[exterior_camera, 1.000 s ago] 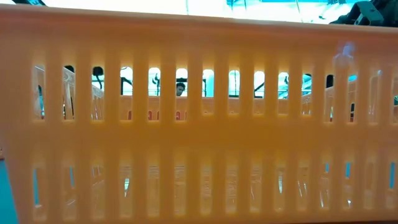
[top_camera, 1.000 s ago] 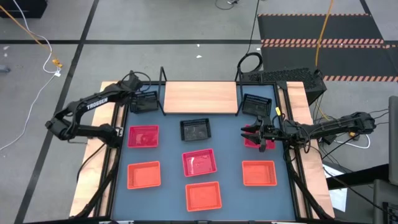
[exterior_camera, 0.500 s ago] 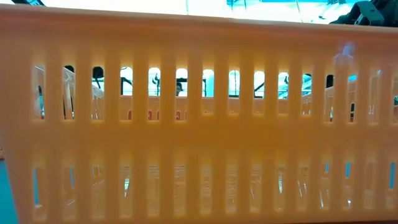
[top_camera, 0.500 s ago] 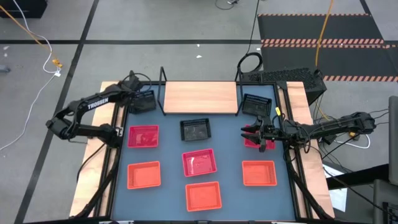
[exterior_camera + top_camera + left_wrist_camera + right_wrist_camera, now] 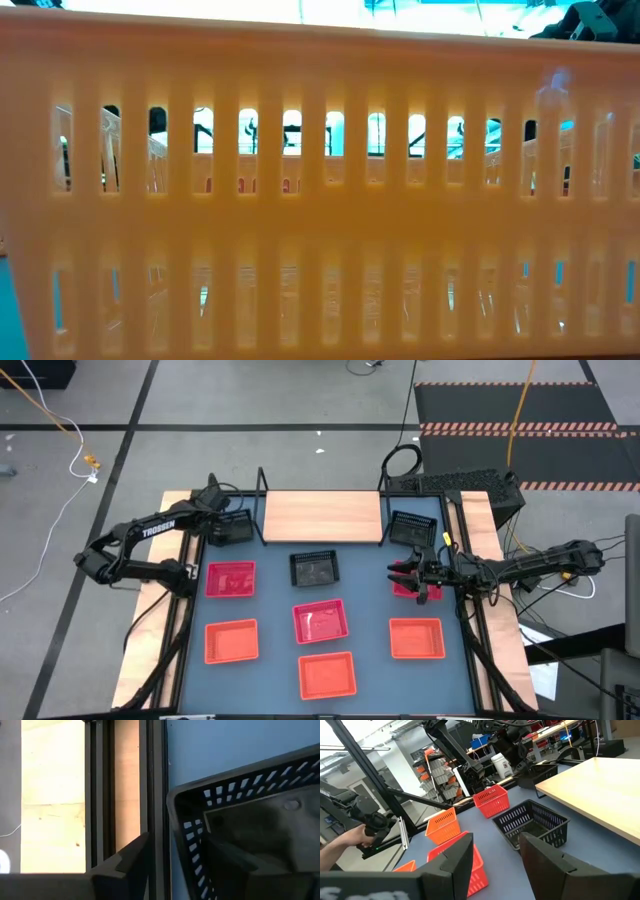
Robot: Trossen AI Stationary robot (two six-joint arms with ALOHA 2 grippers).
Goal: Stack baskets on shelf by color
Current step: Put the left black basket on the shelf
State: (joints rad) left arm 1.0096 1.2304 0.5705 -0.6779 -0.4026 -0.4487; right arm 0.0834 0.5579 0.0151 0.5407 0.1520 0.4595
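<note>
In the high view the wooden shelf [image 5: 322, 517] stands at the table's far edge. Black baskets sit at its left end [image 5: 234, 526], its right end [image 5: 412, 528] and in front of it [image 5: 314, 568]. Pink-red baskets [image 5: 230, 578] [image 5: 320, 620] [image 5: 402, 584] and orange baskets [image 5: 231, 641] [image 5: 327, 674] [image 5: 415, 638] rest flat on the tabletop. My left gripper [image 5: 222, 516] [image 5: 177, 849] is open; its fingers stand on either side of the left black basket's side wall [image 5: 186, 840], one inside and one outside. My right gripper [image 5: 412, 578] [image 5: 495, 865] is open over the right pink-red basket [image 5: 470, 862].
An orange basket's slotted wall [image 5: 320, 200] fills the low view. The table's side rails [image 5: 152, 785] run close to the left black basket. A person's hand [image 5: 350, 837] shows beyond the table in the right wrist view. Bare tabletop lies between the basket rows.
My left arm has shifted slightly at the black basket by the shelf's left end.
</note>
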